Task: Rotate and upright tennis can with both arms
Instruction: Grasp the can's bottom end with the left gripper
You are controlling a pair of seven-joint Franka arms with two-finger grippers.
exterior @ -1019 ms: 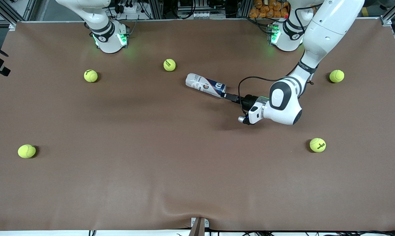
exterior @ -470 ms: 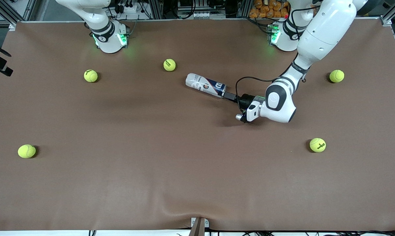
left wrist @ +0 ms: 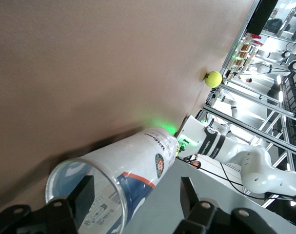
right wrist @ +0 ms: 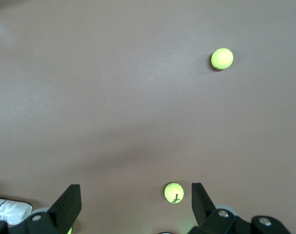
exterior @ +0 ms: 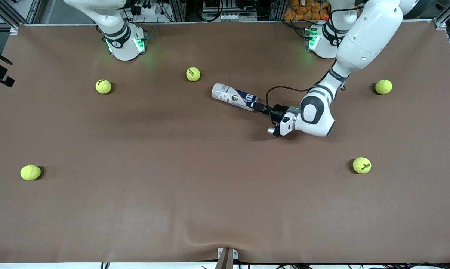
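At the right arm's end of the brown counter [exterior: 135,209], one yellow-green tennis ball [exterior: 30,172] is lying near the front camera. A second ball [exterior: 103,86] is resting farther from it. The right arm is waiting. Its black pincer [right wrist: 135,187] is hanging high over the counter, and its two fingers [right wrist: 69,201] are standing wide apart and holding nothing.

A third ball [exterior: 193,74] is sitting near the middle, a little farther from the camera than the slim clear-plastic tennis can with the white and navy label [exterior: 234,97]. The can is lying on its side, with the white end pointing toward the right arm's end and the open rim pointing toward the left arm's end.

The left arm's black pincer [exterior: 261,108] is reaching low to this open rim. Its fingers are standing apart: one finger [left wrist: 84,190] is showing through the clear plastic at the mouth, and the other finger [left wrist: 187,187] is staying outside the wall, apart from it.

At the left arm's end, a fourth ball [exterior: 361,165] is lying nearer to the camera and a fifth ball [exterior: 383,86] farther from it.
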